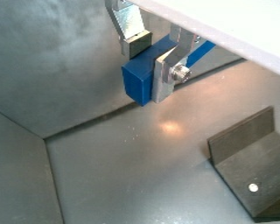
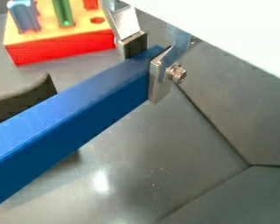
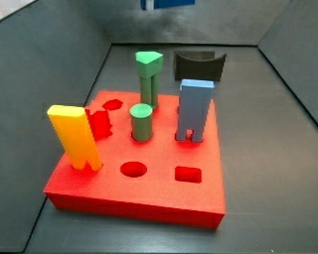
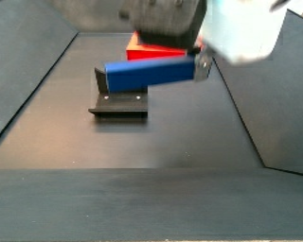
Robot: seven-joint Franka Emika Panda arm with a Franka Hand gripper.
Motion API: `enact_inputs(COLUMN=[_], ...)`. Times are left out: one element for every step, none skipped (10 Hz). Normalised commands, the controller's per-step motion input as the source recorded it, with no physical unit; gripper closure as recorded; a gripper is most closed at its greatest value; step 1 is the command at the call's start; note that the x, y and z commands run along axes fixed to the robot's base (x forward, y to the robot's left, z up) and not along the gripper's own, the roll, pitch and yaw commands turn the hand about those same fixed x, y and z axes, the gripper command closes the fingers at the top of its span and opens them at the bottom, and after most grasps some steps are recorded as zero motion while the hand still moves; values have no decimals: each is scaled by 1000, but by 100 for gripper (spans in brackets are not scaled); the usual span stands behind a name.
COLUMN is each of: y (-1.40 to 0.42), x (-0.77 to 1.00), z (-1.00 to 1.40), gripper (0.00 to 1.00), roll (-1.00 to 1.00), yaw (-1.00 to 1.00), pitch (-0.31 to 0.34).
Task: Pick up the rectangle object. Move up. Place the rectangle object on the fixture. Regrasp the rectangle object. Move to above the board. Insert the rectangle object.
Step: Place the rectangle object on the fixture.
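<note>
We've got the claw [image 4: 199, 66] pinching the bar [image 4: 144, 72] at one end, level in mid-frame above the fixture [image 4: 118, 102]. It looks stiff, light, smooth-sided; we'd say grip mid-length next, since end-held it could pivot.

Yellow block [image 3: 75, 137], two green pegs [image 3: 148, 79] and light-blue legged block [image 3: 194, 109], all upright.

The gripper [image 2: 149, 54] has flat plates of brushed silver metal with matt dark pads, and they clamp the rectangle object [image 2: 60, 127], a smooth dark-blue bar like plastic with a slight sheen. The fixture [image 4: 120, 102] looks matt black. The board [image 3: 148, 184] is a smooth red plastic-like slab on a dull grey floor [image 1: 143, 175] that gives faint glints.
</note>
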Motion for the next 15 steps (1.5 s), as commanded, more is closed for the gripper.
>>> enact_inputs(y=[5,7,5,-1000,-1000,-1000,-1000,-1000,-887,-776,-652,-502,-343,-237,-122], x=[-11,-4,2,806,810,863,899,991,1000,1000,1000,1000,955,833,674], z=[476,275,173,-243,-246,-245,-238,-237,-206,-181,-157,-135,-104,-71,-38], gripper=[100,100,100,100,100,100,100,100,100,100,100,100,100,100,100], roll=[55,50,47,72,74,78,79,82,89,95,105,117,135,152,183], yaw=[5,7,6,1000,1000,1000,1000,1000,1000,1000,1000,1000,1000,1000,1000], pitch=[80,94,97,3,4,4,6,10,14,18,23,27,35,44,65])
